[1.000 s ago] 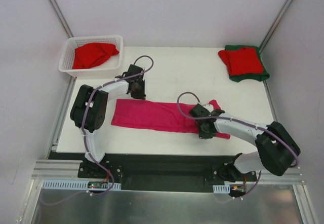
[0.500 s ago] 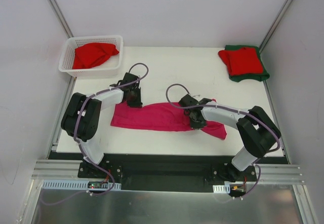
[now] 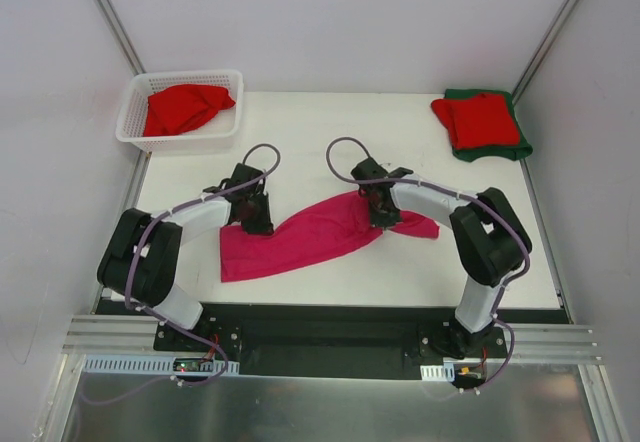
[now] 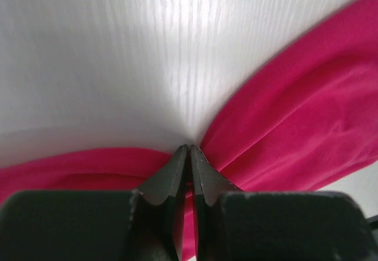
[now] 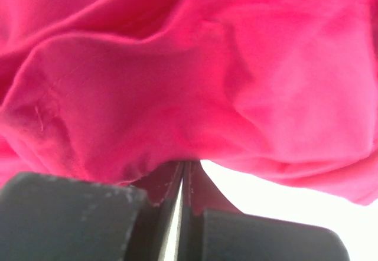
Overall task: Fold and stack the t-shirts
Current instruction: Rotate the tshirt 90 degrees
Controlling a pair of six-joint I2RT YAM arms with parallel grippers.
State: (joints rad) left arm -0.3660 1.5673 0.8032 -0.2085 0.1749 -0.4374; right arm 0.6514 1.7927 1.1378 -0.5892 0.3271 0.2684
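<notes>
The magenta-pink t-shirt (image 3: 310, 237) lies as a long folded strip slanting across the middle of the table. My left gripper (image 3: 258, 224) is down at the strip's far edge near its left end. In the left wrist view that gripper (image 4: 189, 149) is shut, with pink cloth (image 4: 295, 107) pinched between the tips. My right gripper (image 3: 383, 217) sits on the strip's raised right part. The right wrist view shows it (image 5: 184, 165) shut, with bunched pink cloth (image 5: 177, 66) at its tips. A red t-shirt (image 3: 185, 107) lies crumpled in the basket.
The white lattice basket (image 3: 135, 112) stands at the table's back left corner. A folded red shirt (image 3: 475, 117) rests on a folded dark green one (image 3: 495, 150) at the back right. The white table (image 3: 330, 127) ends in dark edges at the front and sides.
My right gripper has dragged the shirt's right end back and to the left, so the strip now slants. My left gripper came nearer, onto the strip's far edge, and closed on it.
</notes>
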